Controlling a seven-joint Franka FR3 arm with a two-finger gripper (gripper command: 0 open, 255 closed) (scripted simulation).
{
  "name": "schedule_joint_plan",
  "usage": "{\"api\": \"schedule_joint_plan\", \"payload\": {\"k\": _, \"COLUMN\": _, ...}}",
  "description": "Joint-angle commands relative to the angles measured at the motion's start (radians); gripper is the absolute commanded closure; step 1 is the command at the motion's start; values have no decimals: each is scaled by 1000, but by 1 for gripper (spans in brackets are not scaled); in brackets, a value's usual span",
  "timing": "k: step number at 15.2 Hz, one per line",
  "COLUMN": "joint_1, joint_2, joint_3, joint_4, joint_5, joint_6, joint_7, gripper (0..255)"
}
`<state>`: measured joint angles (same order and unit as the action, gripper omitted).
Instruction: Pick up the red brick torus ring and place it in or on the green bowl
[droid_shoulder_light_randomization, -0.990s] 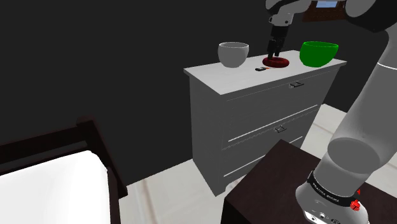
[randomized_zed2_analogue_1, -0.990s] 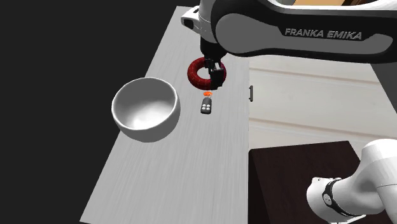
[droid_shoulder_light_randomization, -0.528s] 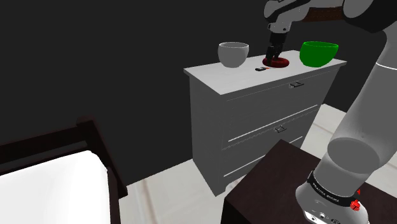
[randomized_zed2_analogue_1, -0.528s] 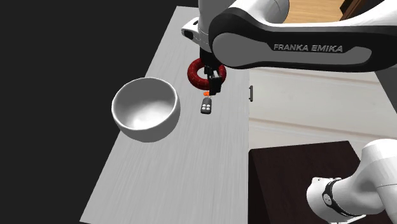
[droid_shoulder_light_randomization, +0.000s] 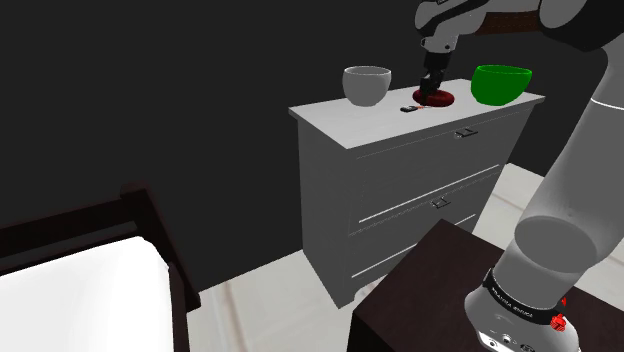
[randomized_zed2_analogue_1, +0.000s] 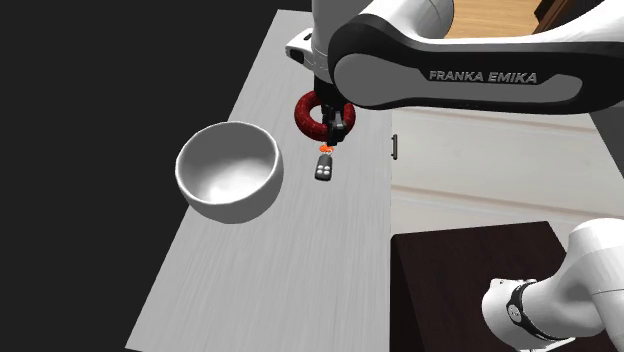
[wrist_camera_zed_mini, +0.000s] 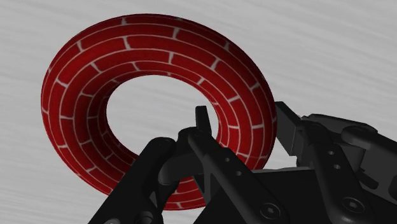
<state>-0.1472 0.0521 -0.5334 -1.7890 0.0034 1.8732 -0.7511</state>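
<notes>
The gripper (wrist_camera_zed_mini: 245, 124) is open around the red brick ring's band, one finger through the hole, midway along the dresser top (randomized_zed2_analogue_1: 300, 260). The shoulder view shows the green bowl (droid_shoulder_light_randomization: 500, 84) near one end. The second exterior view shows a black key fob (randomized_zed2_analogue_1: 324, 167) just beside the ring and a white bowl (randomized_zed2_analogue_1: 228, 172) apart.

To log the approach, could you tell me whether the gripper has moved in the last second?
Yes: in the shoulder view the gripper has come down toward the dresser top, reaching the red brick ring.
</notes>
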Motion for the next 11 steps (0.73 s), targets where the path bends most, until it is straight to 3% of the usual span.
{"api": "schedule_joint_plan", "payload": {"k": 1, "joint_1": 0, "joint_2": 0, "joint_3": 0, "joint_4": 0, "joint_5": 0, "joint_6": 0, "joint_7": 0, "gripper": 255}}
{"api": "schedule_joint_plan", "payload": {"k": 8, "joint_1": 0, "joint_2": 0, "joint_3": 0, "joint_4": 0, "joint_5": 0, "joint_6": 0, "joint_7": 0, "gripper": 255}}
{"api": "schedule_joint_plan", "payload": {"k": 11, "joint_1": 0, "joint_2": -2, "joint_3": 0, "joint_4": 38, "joint_5": -1, "joint_6": -40, "joint_7": 0, "gripper": 255}}
